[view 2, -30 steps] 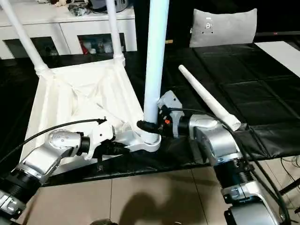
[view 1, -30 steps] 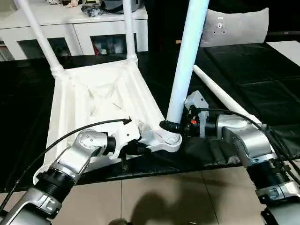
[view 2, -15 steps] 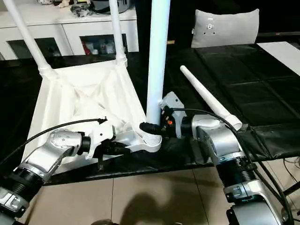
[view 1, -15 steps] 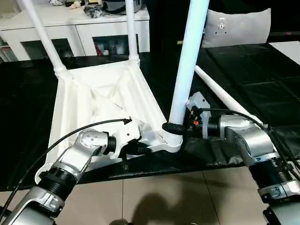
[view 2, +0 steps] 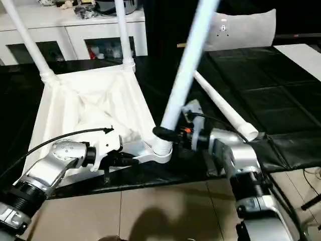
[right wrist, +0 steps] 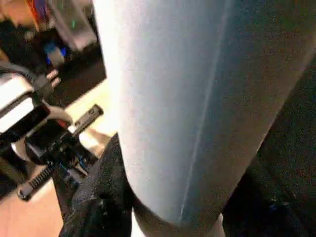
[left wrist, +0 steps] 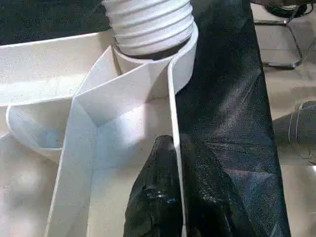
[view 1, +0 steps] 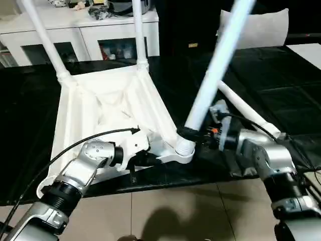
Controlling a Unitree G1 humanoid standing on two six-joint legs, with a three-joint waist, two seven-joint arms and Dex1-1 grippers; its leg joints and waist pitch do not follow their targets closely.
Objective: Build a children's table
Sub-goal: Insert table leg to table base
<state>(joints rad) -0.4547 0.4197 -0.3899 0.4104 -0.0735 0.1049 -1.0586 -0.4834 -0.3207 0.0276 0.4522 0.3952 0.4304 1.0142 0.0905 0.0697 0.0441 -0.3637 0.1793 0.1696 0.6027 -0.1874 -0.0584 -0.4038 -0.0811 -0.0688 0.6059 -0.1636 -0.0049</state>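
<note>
Our left gripper (left wrist: 174,197) was pinched on the tabletop (view 1: 108,108) rim beside its near socket (view 1: 181,152). Our right gripper (view 1: 193,133) clasped the leg (view 1: 213,75) tilting from that socket.

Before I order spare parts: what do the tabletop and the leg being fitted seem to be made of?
Tabletop: looks like white moulded plastic, matt, with thin ribs underneath. Leg: smooth white tube, probably plastic too, with a ridged, thread-like end at the corner socket.
</note>
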